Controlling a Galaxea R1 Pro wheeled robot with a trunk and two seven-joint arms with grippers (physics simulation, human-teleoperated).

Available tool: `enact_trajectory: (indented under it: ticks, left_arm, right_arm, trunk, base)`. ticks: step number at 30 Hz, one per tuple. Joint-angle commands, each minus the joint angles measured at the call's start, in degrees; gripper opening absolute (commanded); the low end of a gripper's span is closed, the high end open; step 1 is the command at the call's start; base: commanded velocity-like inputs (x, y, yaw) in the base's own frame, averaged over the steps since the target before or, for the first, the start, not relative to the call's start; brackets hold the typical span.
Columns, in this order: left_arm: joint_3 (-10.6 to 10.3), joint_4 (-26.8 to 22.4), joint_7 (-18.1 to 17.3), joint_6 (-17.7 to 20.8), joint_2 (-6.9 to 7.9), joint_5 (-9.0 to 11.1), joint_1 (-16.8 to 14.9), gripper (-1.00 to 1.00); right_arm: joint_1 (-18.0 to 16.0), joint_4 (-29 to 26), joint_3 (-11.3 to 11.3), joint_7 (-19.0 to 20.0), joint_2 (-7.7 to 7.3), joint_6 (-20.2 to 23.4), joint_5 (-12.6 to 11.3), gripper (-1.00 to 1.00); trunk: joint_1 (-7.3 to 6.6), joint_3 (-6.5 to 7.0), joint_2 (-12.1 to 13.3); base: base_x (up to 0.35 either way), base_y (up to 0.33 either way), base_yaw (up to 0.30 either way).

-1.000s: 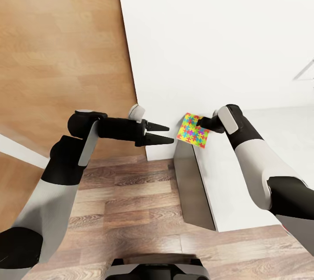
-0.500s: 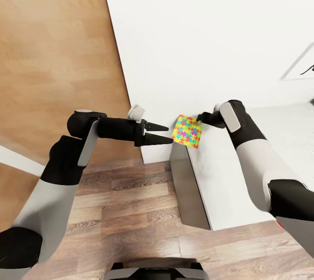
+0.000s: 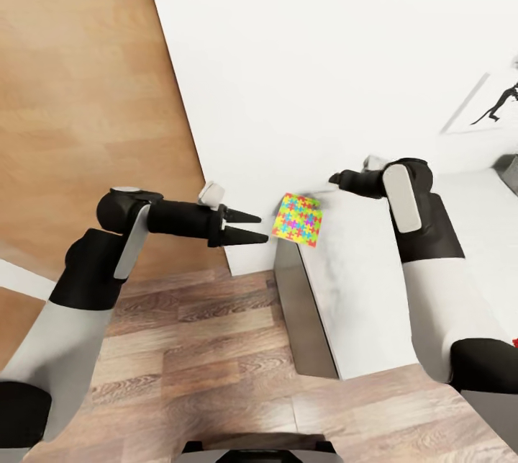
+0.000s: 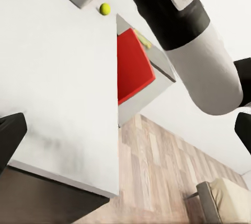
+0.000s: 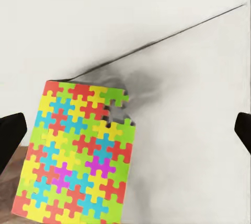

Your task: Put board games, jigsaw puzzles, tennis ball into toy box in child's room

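- Puzzle lies at the table corner, overhanging the edge (beside the wall).
- Right gripper is wide open, just beyond it.
- Left gripper is wide open, empty, near the puzzle.
- Ball sits farther along the table.

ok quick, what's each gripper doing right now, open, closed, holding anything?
Left gripper: open, holding nothing.
Right gripper: open, holding nothing; the jigsaw puzzle sits apart from it at the table corner.
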Motion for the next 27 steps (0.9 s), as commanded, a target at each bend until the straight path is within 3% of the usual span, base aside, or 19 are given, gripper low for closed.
enact_trajectory:
  ticks: [1,4,5,7,8,10,11,13,14,15,16,17,18,22,25,27]
  left_arm:
    - [0.0,0.0,0.0,0.4,1.37,0.2,0.6,1.0]
    - [0.1,0.0,-0.1,0.4,3.56,0.3,2.1,1.0]
    - [0.5,0.0,-0.1,0.3,5.12,0.3,3.5,1.0]
    - [1.2,0.1,-0.1,0.2,6.55,0.3,5.1,1.0]
    - [2.3,0.2,-0.1,0.1,7.67,0.3,6.8,1.0]
    - [3.8,0.2,0.0,0.0,8.41,0.4,8.5,1.0]
    - [5.5,0.3,0.0,-0.1,8.91,0.3,10.3,1.0]
    - [7.3,0.3,0.0,-0.1,9.24,0.3,11.9,1.0]
    - [9.1,0.3,0.0,-0.1,9.45,0.3,13.4,1.0]
    - [10.0,0.3,0.0,-0.1,9.53,0.3,14.2,1.0]
    - [11.7,0.3,0.0,-0.1,9.63,0.3,15.6,1.0]
    - [12.4,0.4,0.0,-0.1,9.67,0.2,16.3,1.0]
    - [13.8,0.5,0.0,-0.1,9.74,0.2,17.6,1.0]
    - [16.8,0.8,0.1,-0.1,9.9,0.0,21.7,1.0]
    - [18.1,0.9,0.2,-0.2,9.91,0.0,24.5,1.0]
    - [19.0,1.0,0.2,-0.4,9.91,0.0,26.4,1.0]
  right_arm:
    - [1.1,-2.6,0.2,-0.6,-0.68,0.1,-1.2,1.0]
    - [2.4,-5.8,0.3,-0.5,-1.71,0.1,-3.1,1.0]
    - [3.2,-7.9,0.3,-0.5,-2.55,0.1,-5.2,1.0]
    - [4.3,-10.1,0.3,-0.5,-3.69,0.1,-8.1,1.0]
    - [5.8,-12.9,0.3,-0.4,-5.16,0.1,-11.8,1.0]
    - [7.9,-15.7,0.3,-0.4,-6.88,0.1,-16.4,1.0]
    - [10.2,-18.3,0.3,-0.4,-8.66,0.1,-21.8,1.0]
    - [12.6,-20.0,0.2,-0.4,-10.39,0.1,-27.5,1.0]
    - [14.7,-21.1,0.1,-0.4,-12.06,0.1,-33.3,1.0]
    - [15.7,-21.5,0.0,-0.4,-12.85,0.1,-36.1,1.0]
    - [17.6,-22.1,0.0,-0.4,-14.38,0.1,-41.4,1.0]
    - [18.5,-22.3,0.0,-0.4,-15.08,0.1,-43.8,1.0]
    - [20.4,-22.6,0.0,-0.4,-16.24,0.1,-48.1,1.0]
    - [26.4,-22.9,0.1,0.6,-17.87,0.1,-56.0,1.0]
    - [30.4,-23.0,0.3,4.0,-17.92,0.1,-58.0,1.0]
    - [33.7,-23.0,0.3,8.4,-17.86,0.1,-58.6,1.0]
  trunk:
    - [0.04,0.0,-0.1]
    - [0.04,0.26,-0.1]
    - [0.04,0.35,-0.1]
    - [0.04,0.52,-0.1]
    - [0.04,0.6,-0.1]
    - [0.04,0.77,-0.1]
    - [0.04,0.86,-0.1]
    - [0.04,1.03,-0.1]
    - [0.04,1.11,-0.1]
    - [0.04,1.2,-0.1]
    - [0.04,1.28,-0.1]
    - [0.04,1.37,-0.1]
    - [0.04,1.45,-0.1]
    - [0.04,1.8,-0.1]
    - [0.04,2.07,-0.1]
    - [0.04,2.25,-0.1]
  base:
    - [0.0,0.0,-0.103]
    - [0.0,0.0,-0.103]
    - [0.0,0.0,-0.103]
    - [0.0,0.0,-0.103]
    - [0.0,0.0,-0.102]
    - [0.0,0.0,-0.102]
    - [0.0,0.0,-0.103]
    - [0.0,0.0,-0.103]
    - [0.0,0.0,-0.103]
    - [0.0,0.0,-0.103]
    - [0.0,0.0,-0.103]
    - [0.0,0.0,-0.103]
    - [0.0,0.0,-0.101]
    - [0.0,0.0,-0.086]
    - [0.0,0.0,-0.038]
    - [0.0,0.0,-0.016]
